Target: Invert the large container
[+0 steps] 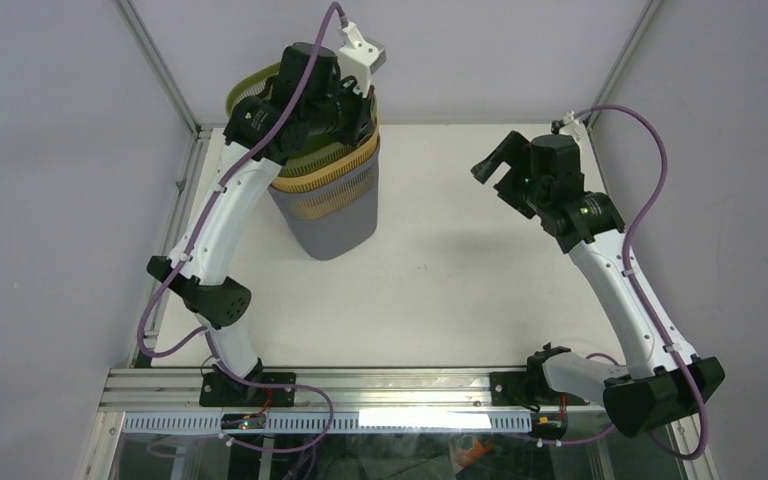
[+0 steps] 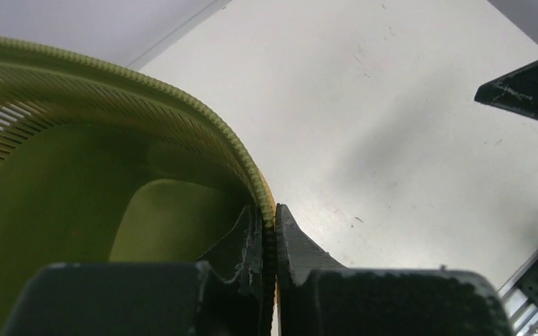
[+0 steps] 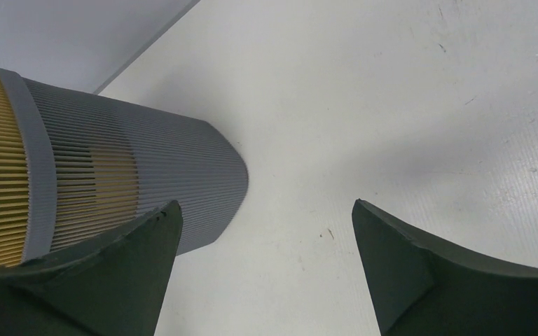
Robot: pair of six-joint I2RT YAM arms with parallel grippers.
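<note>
The pale white bench (image 1: 460, 260) fills most of the overhead view, with grey walls around it and an aluminium rail (image 1: 360, 385) along its near edge, where both arms are bolted. The white-and-black left arm (image 1: 225, 215) reaches forward to the rear left corner. The white-and-black right arm (image 1: 625, 290) rises over the right side of the bench.

At the rear left stands the large grey slatted plastic container (image 1: 335, 220). Its base is on the bench and its mouth faces up. A yellow slatted plastic basket (image 1: 355, 160) is nested inside it, and its rim sits above the grey band. A green slatted plastic basket (image 1: 250, 85) is nested inside the yellow one and rises highest of the three.

The left gripper (image 2: 274, 217) sits over the top of this stack. Its fingers (image 2: 301, 255) are closed on the thin ribbed rim of the green basket, one inside the wall and one outside. An orange tint shows right at the pinch, but it is not clear whether the yellow rim is caught as well.

The right gripper (image 1: 495, 165) hangs above bare bench, well apart from the stack. Its fingers (image 3: 133, 252) are spread wide and hold nothing. Its wrist view looks toward the grey container's side.
</note>
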